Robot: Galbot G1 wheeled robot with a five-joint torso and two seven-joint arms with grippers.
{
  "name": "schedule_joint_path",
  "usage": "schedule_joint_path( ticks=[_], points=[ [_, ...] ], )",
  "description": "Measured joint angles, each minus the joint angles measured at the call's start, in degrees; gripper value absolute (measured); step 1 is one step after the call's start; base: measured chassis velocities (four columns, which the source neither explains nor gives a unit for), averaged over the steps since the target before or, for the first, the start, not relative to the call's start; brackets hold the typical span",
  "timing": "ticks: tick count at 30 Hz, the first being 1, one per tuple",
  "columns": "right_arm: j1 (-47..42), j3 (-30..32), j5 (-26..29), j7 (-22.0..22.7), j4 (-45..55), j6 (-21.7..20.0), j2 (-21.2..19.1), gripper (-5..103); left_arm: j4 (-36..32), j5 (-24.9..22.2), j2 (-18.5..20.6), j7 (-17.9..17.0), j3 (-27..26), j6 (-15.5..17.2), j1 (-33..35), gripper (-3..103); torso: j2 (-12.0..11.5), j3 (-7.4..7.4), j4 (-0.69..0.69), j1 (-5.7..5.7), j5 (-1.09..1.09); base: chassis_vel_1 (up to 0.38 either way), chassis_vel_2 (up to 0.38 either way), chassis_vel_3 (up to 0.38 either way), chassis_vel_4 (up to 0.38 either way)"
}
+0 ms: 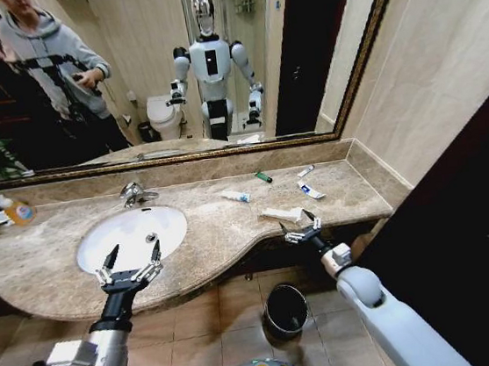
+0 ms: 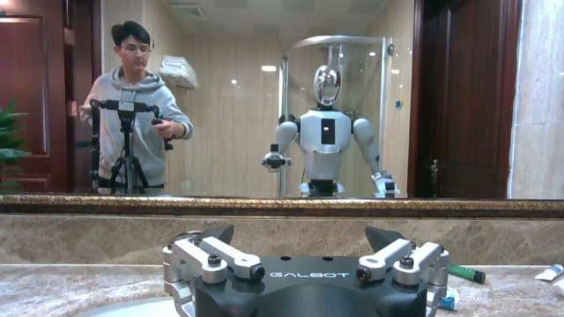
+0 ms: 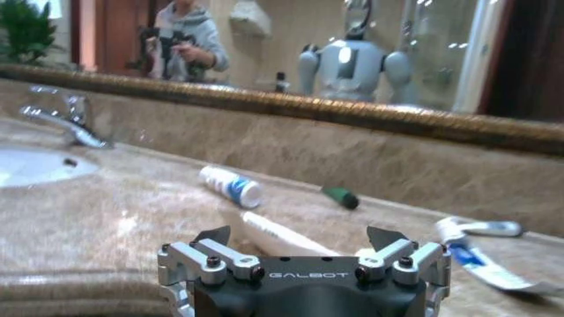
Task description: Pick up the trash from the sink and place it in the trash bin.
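Note:
The trash lies on the marble counter to the right of the sink (image 1: 92,244), not in the basin. It is a white and blue tube (image 1: 235,195) (image 3: 231,186), a small green piece (image 1: 263,177) (image 3: 341,197) (image 2: 465,273), a flattened tube (image 1: 311,190) (image 3: 476,257) and a long white tube (image 1: 282,215) (image 3: 282,234). My right gripper (image 1: 301,227) (image 3: 300,236) is open at the counter's front edge, just short of the long white tube. Over the basin's front rim, my left gripper (image 1: 130,262) (image 2: 300,236) hangs open and holds nothing. The black trash bin (image 1: 286,309) stands on the floor under the counter.
A chrome tap (image 1: 135,194) (image 3: 66,119) rises behind the basin. At the far left of the counter stands a clear bottle with an orange label (image 1: 18,211). The wide mirror (image 1: 152,70) runs along the back wall, and a side wall closes the counter's right end.

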Motion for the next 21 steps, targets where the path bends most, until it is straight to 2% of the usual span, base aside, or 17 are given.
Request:
schedule_joint_path(
  ticks=[6, 10, 12, 13, 15, 19, 21],
  points=[
    [3.1, -1.1, 0.1, -1.5, -4.1, 1.4, 0.6, 101, 0.0, 0.0, 0.0, 0.0, 0.0, 0.0, 0.0, 100, 0.0, 0.00, 0.01, 0.00, 0.00, 0.000, 0.000, 0.000, 0.000],
    [3.7, -1.3, 0.1, -1.6, -5.3, 1.8, 0.4, 87, 0.0, 0.0, 0.0, 0.0, 0.0, 0.0, 0.0, 100, 0.0, 0.00, 0.00, 0.00, 0.00, 0.000, 0.000, 0.000, 0.000],
    [3.7, -1.3, 0.1, -1.6, -5.5, 1.8, 0.2, 87, 0.0, 0.0, 0.0, 0.0, 0.0, 0.0, 0.0, 100, 0.0, 0.00, 0.00, 0.00, 0.00, 0.000, 0.000, 0.000, 0.000],
    [3.8, -1.3, 0.1, -1.6, -5.6, 1.8, 0.2, 78, 0.0, 0.0, 0.0, 0.0, 0.0, 0.0, 0.0, 100, 0.0, 0.00, 0.00, 0.00, 0.00, 0.000, 0.000, 0.000, 0.000],
    [3.8, -1.3, 0.0, -1.6, -5.6, 1.8, 0.2, 78, 0.0, 0.0, 0.0, 0.0, 0.0, 0.0, 0.0, 100, 0.0, 0.00, 0.00, 0.00, 0.01, 0.000, 0.000, 0.000, 0.000],
    [3.9, -1.1, -0.1, -1.7, -5.7, 1.8, 0.4, 63, 0.0, 0.0, 0.0, 0.0, 0.0, 0.0, 0.0, 100, 0.0, -0.01, 0.00, 0.00, 0.00, 0.000, 0.000, 0.000, 0.000],
    [4.0, -1.1, -0.1, -1.7, -5.7, 1.8, 0.4, 63, 0.0, 0.0, 0.0, 0.0, 0.0, 0.0, 0.0, 100, 0.0, -0.01, 0.00, 0.00, 0.00, 0.000, 0.000, 0.000, 0.000]
  ],
)
